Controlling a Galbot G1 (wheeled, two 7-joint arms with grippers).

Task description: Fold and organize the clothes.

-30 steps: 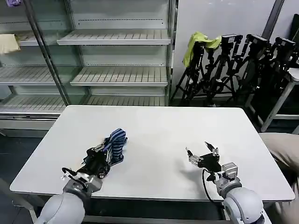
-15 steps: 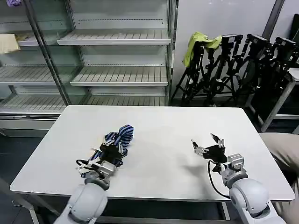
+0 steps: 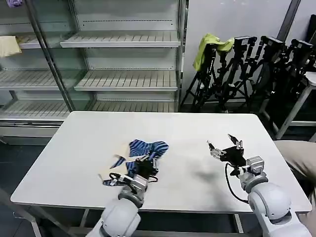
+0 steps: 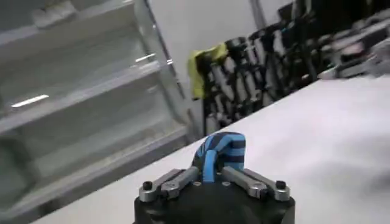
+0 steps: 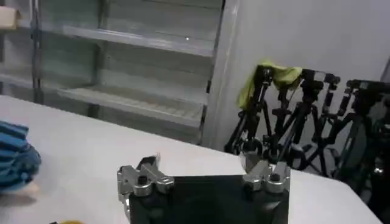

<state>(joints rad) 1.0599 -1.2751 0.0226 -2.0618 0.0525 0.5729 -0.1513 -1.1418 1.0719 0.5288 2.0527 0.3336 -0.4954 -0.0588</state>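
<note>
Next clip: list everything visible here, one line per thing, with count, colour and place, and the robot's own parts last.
Striped shirt: one, blue and dark navy, bunched on the table left of centre, pinched by the left gripper.
Table: one, white, in front of the robot.
Shelving: one unit, pale metal, behind the table on the left.
Tripods: several, black, against the wall on the right.
Yellow-green cloth: one, draped over a tripod.
Pale beige cloth: one, on a shelf at far left.
Left gripper: one, black and silver, shut on the shirt.
Right gripper: one, black and silver, open above the table's right side.
</note>
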